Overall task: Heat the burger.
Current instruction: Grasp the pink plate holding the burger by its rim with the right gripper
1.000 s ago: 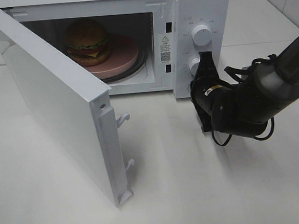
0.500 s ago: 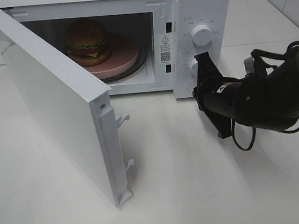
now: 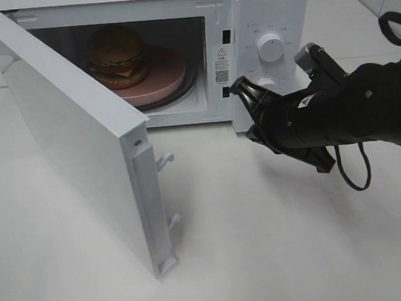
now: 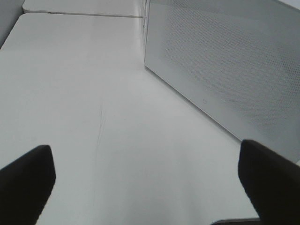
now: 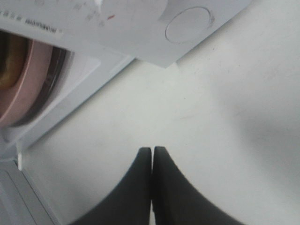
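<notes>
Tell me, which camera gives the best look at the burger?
The exterior high view: the burger shows whole, sitting on the pink plate inside the open microwave. The right wrist view catches only a blurred brownish sliver at its edge, likely the burger. The left wrist view shows none of it, just the door and table.

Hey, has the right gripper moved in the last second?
Yes. The right gripper, shut, has swung left along the front of the microwave, from the lower knob toward the edge of the open cavity.
</notes>
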`<state>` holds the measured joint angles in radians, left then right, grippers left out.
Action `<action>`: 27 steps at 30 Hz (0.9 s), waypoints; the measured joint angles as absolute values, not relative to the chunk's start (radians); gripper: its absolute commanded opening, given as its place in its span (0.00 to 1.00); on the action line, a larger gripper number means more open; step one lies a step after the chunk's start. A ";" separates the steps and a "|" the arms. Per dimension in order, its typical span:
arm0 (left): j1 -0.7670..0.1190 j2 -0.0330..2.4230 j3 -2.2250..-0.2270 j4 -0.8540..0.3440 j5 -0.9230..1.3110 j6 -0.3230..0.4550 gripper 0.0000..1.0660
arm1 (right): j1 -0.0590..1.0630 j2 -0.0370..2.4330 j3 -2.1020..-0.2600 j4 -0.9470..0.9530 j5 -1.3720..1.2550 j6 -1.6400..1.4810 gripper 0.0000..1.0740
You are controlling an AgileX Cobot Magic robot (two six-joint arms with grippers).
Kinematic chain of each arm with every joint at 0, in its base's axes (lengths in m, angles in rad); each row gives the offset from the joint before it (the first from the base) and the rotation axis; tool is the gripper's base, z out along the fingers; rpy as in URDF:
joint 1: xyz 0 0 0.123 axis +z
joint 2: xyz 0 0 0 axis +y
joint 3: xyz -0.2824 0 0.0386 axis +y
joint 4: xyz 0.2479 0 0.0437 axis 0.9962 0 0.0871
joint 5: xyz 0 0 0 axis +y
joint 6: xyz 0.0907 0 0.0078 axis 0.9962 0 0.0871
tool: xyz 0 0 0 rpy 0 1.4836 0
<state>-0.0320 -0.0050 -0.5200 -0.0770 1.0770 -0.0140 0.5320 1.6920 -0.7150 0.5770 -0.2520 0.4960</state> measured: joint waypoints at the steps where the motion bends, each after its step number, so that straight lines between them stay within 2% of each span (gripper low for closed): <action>1: -0.032 -0.005 -0.520 -0.077 1.077 -0.014 0.92 | 0.530 1.674 -0.715 0.565 -0.193 0.426 0.00; 4: -0.032 -0.005 -0.520 -0.077 1.077 -0.014 0.92 | 0.525 1.666 -0.718 0.557 -0.153 0.387 0.00; 9: -0.032 -0.005 -0.520 -0.077 1.077 -0.014 0.92 | 0.497 1.630 -0.788 0.450 0.118 0.175 0.01; 27: -0.032 -0.005 -0.520 -0.077 1.077 -0.014 0.92 | 0.497 1.624 -0.982 0.176 0.651 -0.341 0.04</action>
<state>-0.0320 -0.0050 -0.5200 -0.0770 1.0770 -0.0140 0.4970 1.6240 -0.9820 0.1760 0.6510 -0.3410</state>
